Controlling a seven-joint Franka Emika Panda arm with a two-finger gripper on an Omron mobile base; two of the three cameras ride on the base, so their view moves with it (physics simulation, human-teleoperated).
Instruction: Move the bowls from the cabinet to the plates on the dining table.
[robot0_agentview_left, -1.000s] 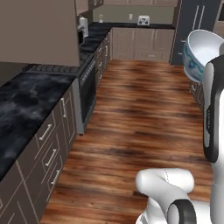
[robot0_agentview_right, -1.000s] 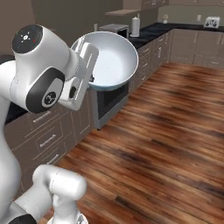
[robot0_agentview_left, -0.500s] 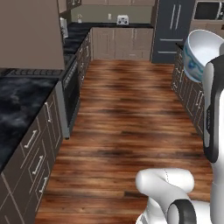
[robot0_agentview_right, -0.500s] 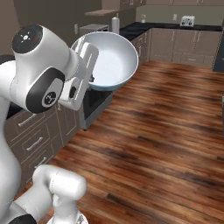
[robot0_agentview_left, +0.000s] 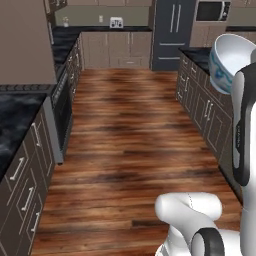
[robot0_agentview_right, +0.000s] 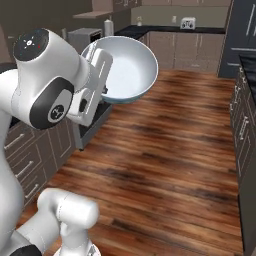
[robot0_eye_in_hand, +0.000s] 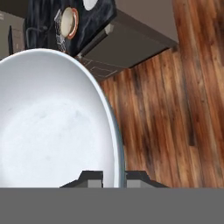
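A white bowl (robot0_agentview_right: 125, 70) with a blue flower pattern on its outside rides high above the wooden floor (robot0_agentview_right: 170, 165), tipped on edge with its hollow facing sideways. The tool (robot0_eye_in_hand: 114, 177) is clamped on the bowl's rim, one finger inside the wall and one outside, and carries it clear of every surface.

In the hand view, far beyond the bowl's rim, lies the black marble counter (robot0_eye_in_hand: 98, 15). On it sits the orange-red plate (robot0_eye_in_hand: 75, 22), already bearing the cream bowl (robot0_eye_in_hand: 68, 22), and just beside that the edge of the white plate (robot0_eye_in_hand: 89, 3), bare. That empty plate looks to be the goal; it lies well apart from the tool, ahead and across the aisle.

The arm (robot0_agentview_right: 47, 85) stands folded upright, elbow high and wrist turned, holding the load close to its body, a pose that reads as carrying rather than placing.
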